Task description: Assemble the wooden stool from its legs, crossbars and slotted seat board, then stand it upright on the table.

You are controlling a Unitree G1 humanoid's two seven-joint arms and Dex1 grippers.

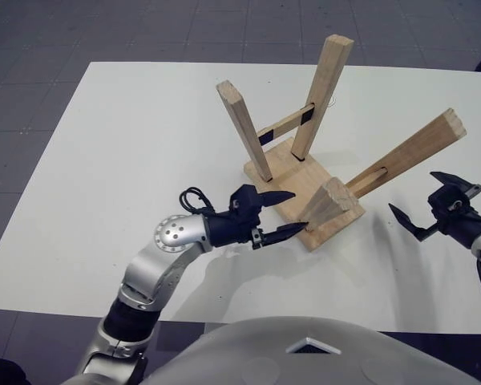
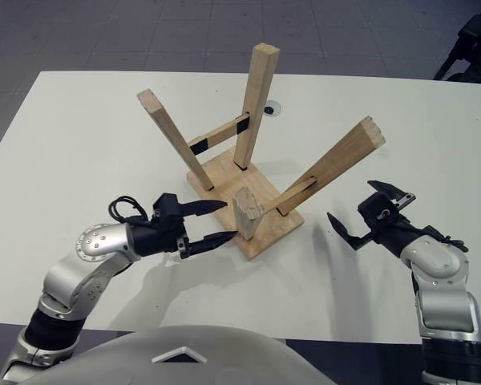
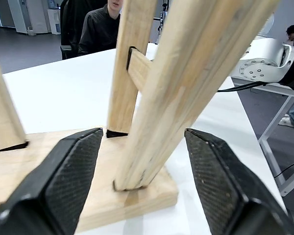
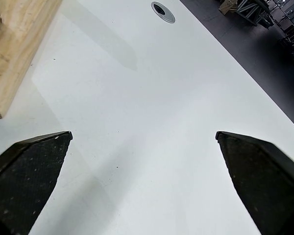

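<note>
The wooden stool lies upside down on the white table (image 1: 104,160), its seat board (image 1: 305,186) flat and its legs pointing up. Two far legs (image 1: 244,128) (image 1: 321,92) are joined by a crossbar (image 1: 284,126). A third leg (image 1: 409,152) leans out to the right. The near leg (image 1: 325,204) stands at the board's front corner. My left gripper (image 1: 295,212) is open, its fingertips just short of that near leg (image 3: 157,122). My right gripper (image 1: 413,192) hangs open just right of the stool, nothing between its fingers (image 4: 24,171).
A round cable grommet (image 2: 271,108) sits in the table behind the stool. Bare table surface stretches wide to the left and in front. The table's right edge lies near my right arm, and its front edge runs just below both arms.
</note>
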